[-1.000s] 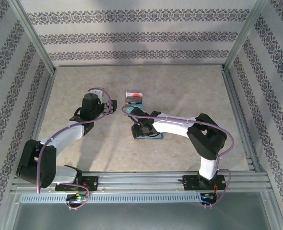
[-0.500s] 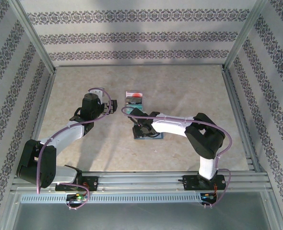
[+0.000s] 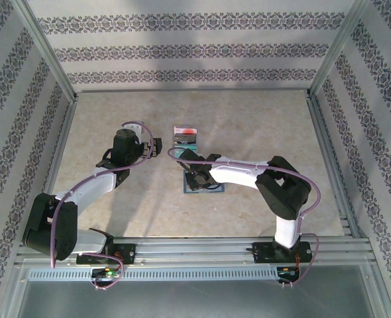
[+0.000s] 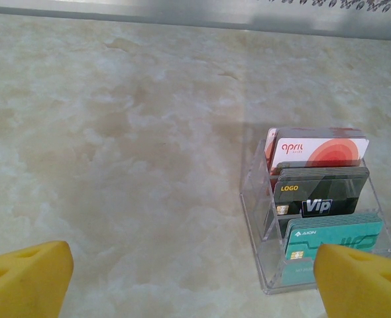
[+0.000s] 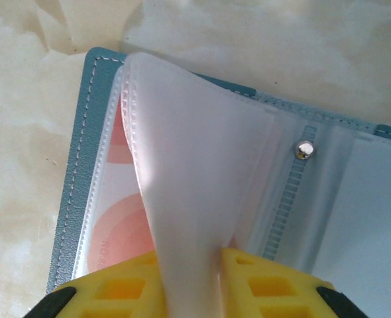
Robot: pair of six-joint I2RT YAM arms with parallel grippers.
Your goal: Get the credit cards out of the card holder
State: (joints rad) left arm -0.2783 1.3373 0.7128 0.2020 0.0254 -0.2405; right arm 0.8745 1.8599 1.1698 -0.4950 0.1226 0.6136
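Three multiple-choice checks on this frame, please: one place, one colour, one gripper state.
1. In the top view, where is the clear card stand relative to the card holder?
A. farther from the arm bases
B. nearer the arm bases
C. stacked on it

2. What colour are the cards in the stand's front row?
A. red-and-white
B. teal-green
C. yellow

3. What is the right gripper doing?
A. hanging open above bare table
B. gripping a dark card
C. pinching a translucent sleeve of the open card holder

Answers:
1 A, the stand lies beyond the holder.
2 B, the teal-green cards stand in front of the dark cards and the red-and-white cards.
3 C, both yellow fingers press the sleeve between them.
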